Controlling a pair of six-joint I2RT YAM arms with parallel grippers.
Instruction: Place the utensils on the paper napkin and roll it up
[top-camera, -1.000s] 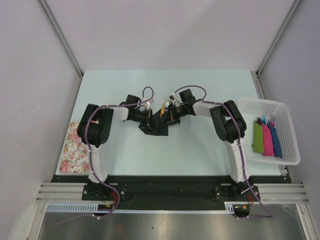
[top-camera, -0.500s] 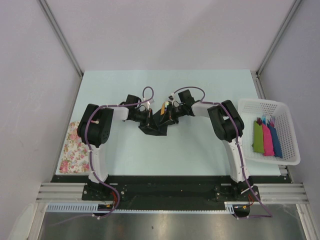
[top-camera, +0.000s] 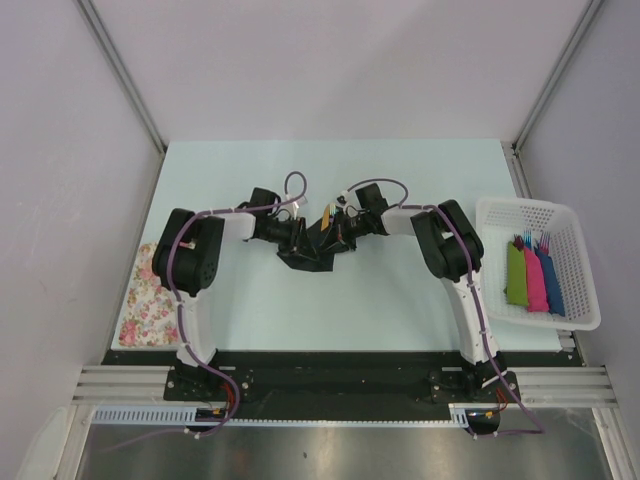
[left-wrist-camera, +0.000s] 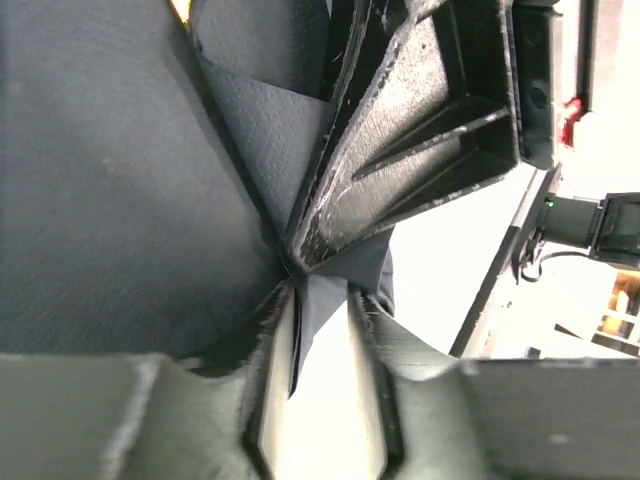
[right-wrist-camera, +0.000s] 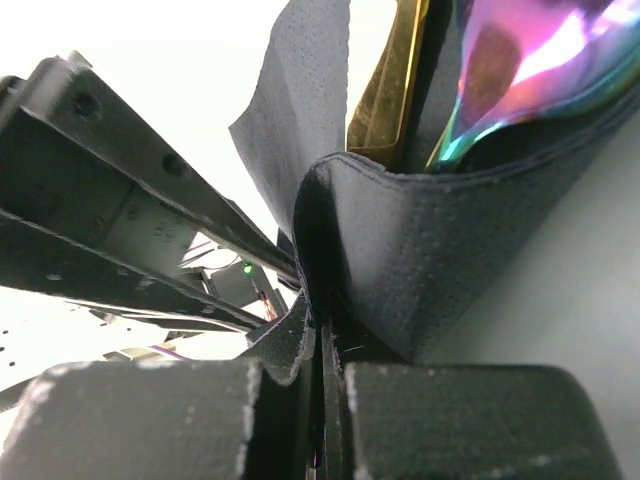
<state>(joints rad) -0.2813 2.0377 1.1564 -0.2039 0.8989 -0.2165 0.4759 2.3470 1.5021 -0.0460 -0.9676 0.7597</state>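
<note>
Right wrist: right gripper (right-wrist-camera: 322, 345) pinches the paper napkin (right-wrist-camera: 400, 250); left gripper (left-wrist-camera: 318, 330) slightly parted.

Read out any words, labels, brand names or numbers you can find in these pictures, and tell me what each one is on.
No readable text in any view.
The black paper napkin, the utensils, the white basket, the coloured bundles in it and the floral cloth show no words, labels, numbers or signs.
</note>
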